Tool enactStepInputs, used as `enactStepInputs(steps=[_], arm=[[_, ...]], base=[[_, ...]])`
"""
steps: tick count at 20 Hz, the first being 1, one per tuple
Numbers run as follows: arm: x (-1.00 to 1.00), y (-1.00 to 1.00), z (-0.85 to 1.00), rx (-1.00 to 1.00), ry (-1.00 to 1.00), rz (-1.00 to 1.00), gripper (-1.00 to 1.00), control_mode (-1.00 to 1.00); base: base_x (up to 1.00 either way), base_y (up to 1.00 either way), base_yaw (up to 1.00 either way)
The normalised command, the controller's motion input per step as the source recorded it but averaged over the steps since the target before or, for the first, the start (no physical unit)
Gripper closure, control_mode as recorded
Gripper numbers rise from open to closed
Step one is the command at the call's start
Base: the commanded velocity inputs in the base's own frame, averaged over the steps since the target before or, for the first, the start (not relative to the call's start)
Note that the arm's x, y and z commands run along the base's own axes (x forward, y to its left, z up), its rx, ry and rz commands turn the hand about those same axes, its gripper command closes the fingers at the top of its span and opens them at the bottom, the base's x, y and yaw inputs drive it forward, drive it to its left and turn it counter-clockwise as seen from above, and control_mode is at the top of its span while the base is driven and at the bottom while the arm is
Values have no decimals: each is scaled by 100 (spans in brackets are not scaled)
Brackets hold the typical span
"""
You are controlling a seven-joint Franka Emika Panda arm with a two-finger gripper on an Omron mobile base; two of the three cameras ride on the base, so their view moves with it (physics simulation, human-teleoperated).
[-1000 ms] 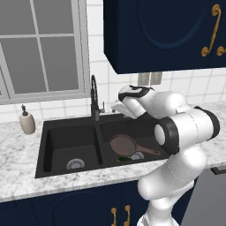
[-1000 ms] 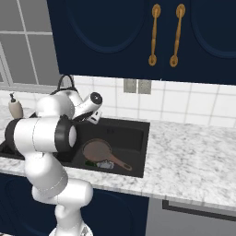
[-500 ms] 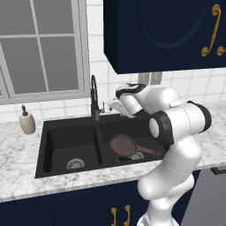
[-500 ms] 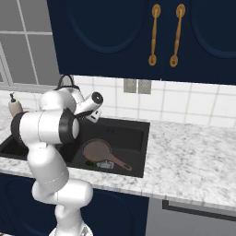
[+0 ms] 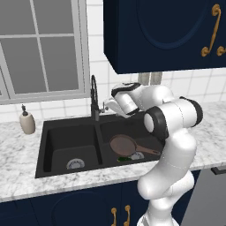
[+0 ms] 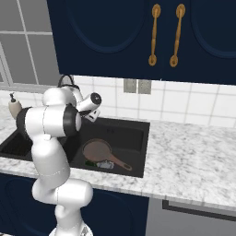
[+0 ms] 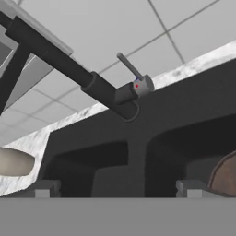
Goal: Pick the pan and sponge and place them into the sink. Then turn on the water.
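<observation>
- I am holding the gripper (image 5: 107,106) with jaws spread, empty, at frame center beside the faucet (image 5: 94,95).
- The pan (image 5: 124,145) is lying in the sink's (image 5: 53,145) right basin, the sponge (image 5: 125,158) just beside it.

The arm is swinging its hand (image 5: 118,102) toward the upper left of the left base view, closing on the faucet (image 5: 94,98) from the right. Its elbow (image 5: 170,118) is rising and straightening, so the white forearm is standing higher over the sink (image 5: 70,137). In the right base view the elbow (image 6: 50,123) is drifting right.
</observation>
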Motion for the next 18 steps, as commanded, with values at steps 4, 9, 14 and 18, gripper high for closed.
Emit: enactStepInputs(steps=[4,9,14,18], arm=[[36,9,-4,2,0,-2,-100,-100],[32,4,-13,0,0,-2,-100,-100],[28,4,-21,0,0,-1,-100,-100],[29,11,-15,0,0,-1,-100,-100]], base=[[0,0,0],[0,0,0],[0,0,0],[0,0,0]])
